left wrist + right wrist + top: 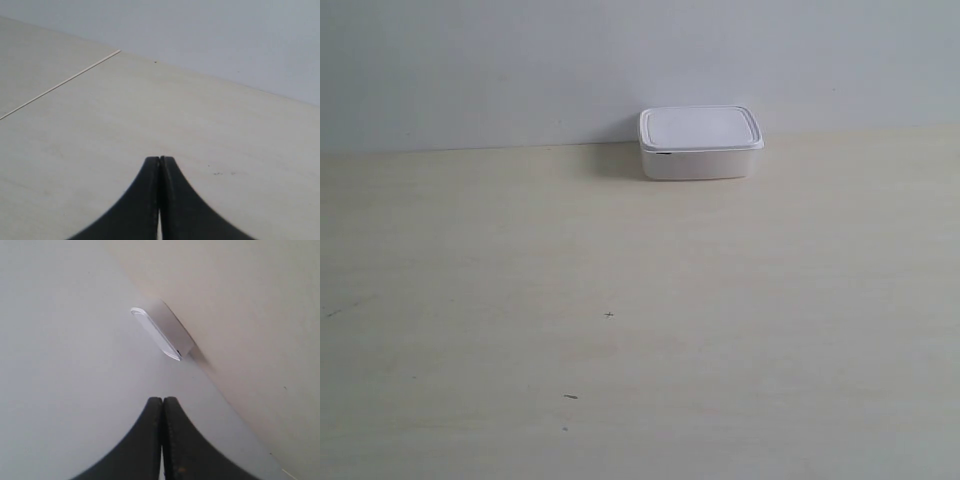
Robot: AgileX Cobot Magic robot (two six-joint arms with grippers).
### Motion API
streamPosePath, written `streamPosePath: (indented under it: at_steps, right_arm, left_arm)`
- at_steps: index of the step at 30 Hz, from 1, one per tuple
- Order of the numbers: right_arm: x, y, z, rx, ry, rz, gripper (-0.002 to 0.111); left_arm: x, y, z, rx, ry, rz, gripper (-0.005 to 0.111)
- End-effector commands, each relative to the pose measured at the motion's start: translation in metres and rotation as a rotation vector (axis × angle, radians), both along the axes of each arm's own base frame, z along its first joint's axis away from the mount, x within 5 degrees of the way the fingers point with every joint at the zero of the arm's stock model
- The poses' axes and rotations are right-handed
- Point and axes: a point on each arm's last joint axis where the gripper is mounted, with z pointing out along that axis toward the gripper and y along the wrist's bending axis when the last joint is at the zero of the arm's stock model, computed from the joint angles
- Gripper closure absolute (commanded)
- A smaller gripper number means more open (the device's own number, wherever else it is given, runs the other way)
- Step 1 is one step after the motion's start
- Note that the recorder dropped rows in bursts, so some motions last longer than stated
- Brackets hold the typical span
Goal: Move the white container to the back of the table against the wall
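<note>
Sitting at the back of the table against the wall, the white container is judged delivered (lid on). The left gripper and right gripper are fully closed and empty; nothing further is called for.

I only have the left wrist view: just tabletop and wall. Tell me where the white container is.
Observer: The white container sits at the back of the table, apparently against the wall, in the exterior view.
Operator: Report its lid.
Observer: The lid is on and lies flat.
Operator: Now the right gripper.
Observer: The right gripper is shut, empty, and apart from the container, which its wrist view shows ahead.
</note>
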Motion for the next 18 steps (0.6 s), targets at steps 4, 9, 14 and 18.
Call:
streamPosePath:
  at_steps: [4,9,14,18]
  right_arm:
    - [0.010,-0.008,0.028,-0.787,-0.389,0.128,0.108]
    - [0.010,-0.008,0.041,-1.870,-0.474,0.314,0.108]
    - [0.013,-0.002,0.030,-2.092,-0.480,0.454,0.108]
    - [0.021,-0.007,0.006,-2.042,-0.443,0.381,0.108]
  left_arm:
    - [0.000,0.000,-0.001,0.001,0.001,0.000,0.107]
    - [0.000,0.000,-0.001,0.001,0.001,0.000,0.107]
    - [0.000,0.000,-0.001,0.001,0.001,0.000,0.107]
    - [0.000,0.000,-0.001,0.001,0.001,0.000,0.107]
